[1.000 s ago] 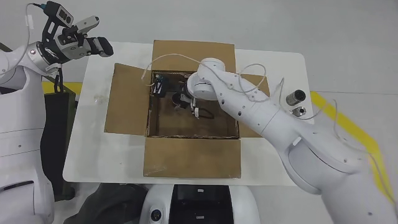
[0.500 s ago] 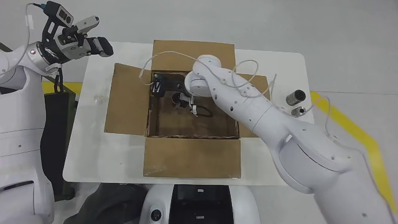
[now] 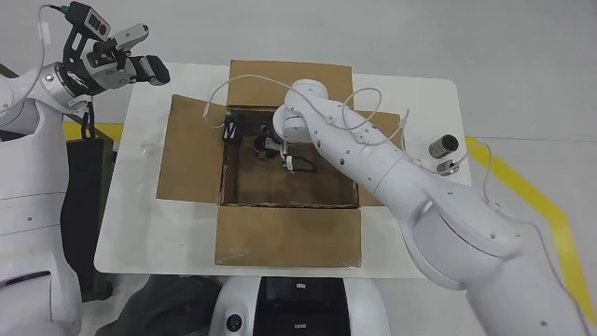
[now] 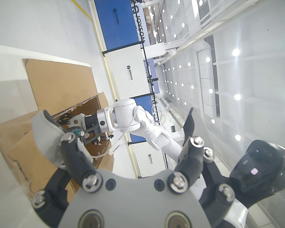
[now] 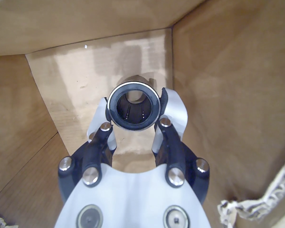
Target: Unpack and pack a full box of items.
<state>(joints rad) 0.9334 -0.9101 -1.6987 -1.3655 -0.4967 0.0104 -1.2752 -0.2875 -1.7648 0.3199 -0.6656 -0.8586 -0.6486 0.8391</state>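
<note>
At the far left, the left hand is held above the far corner of the tabletop, its fingers spread wide and nothing between them. In the middle of the tabletop the cardboard box is set with all four flaps folded outward. The right hand is lowered inside the box and is closed on a metal cylinder, which is seen end-on with a black ring around its open bore and is gripped close to that end. It cannot be told whether the cylinder is resting on the box floor or is already lifted off it. One inner wall of the box is near the grasp. To the right of the box a second cylinder is standing upright on the tabletop. A slip is judged the main risk, since a smooth round body is pinched near one end only. On the way up, the cylinder could also be knocked against the near wall, and the loose cable along the arm could be caught on a flap.
</note>
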